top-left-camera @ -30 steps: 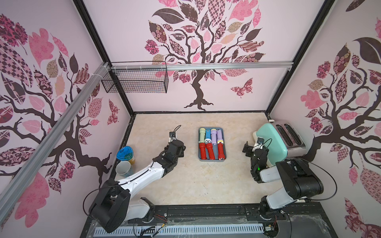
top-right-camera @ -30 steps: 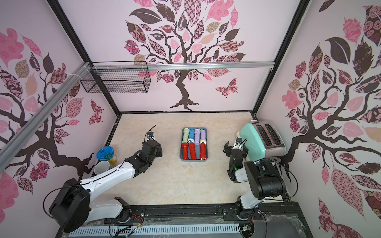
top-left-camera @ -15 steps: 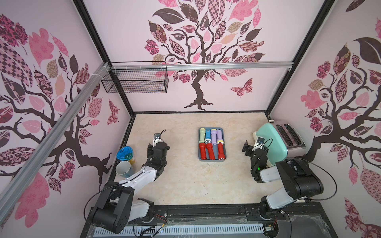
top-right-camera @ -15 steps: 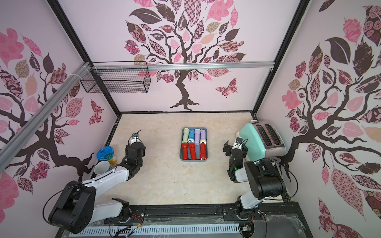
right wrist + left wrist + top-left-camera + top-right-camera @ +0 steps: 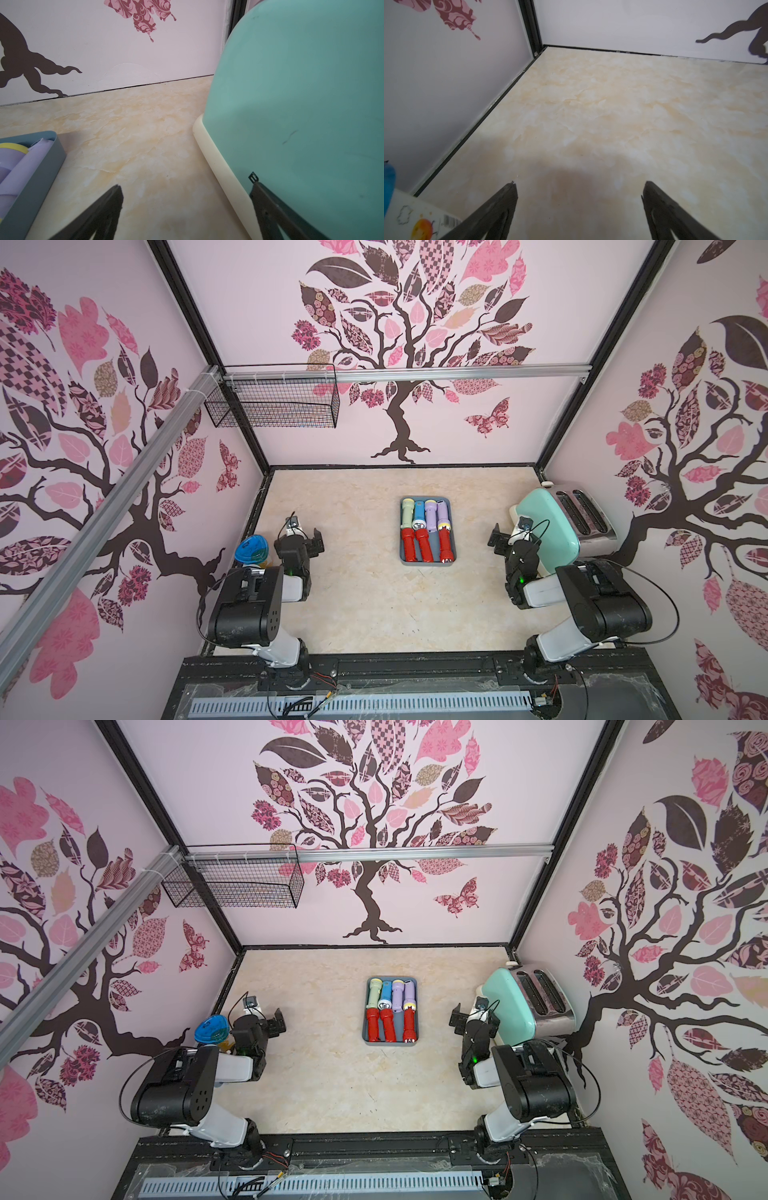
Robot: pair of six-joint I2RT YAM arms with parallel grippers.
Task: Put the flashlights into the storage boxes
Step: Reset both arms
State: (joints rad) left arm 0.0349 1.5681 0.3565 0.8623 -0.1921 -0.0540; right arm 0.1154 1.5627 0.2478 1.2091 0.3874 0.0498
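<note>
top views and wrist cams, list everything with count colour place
red flashlights: three, red, tray's near half
lilac flashlights: two, lilac with yellow heads, tray's far half
blue flashlight: one, blue, tray's far half
pale green flashlight: one, pale green, tray's far half
tray: one, slate blue, centre
toaster: one, mint green, right wall
cup: one, blue lid, left wall
wire basket: one, black, hung at far left corner
left gripper: one, black, open and empty, beside cup
right gripper: one, black, open and empty, beside toaster
</note>
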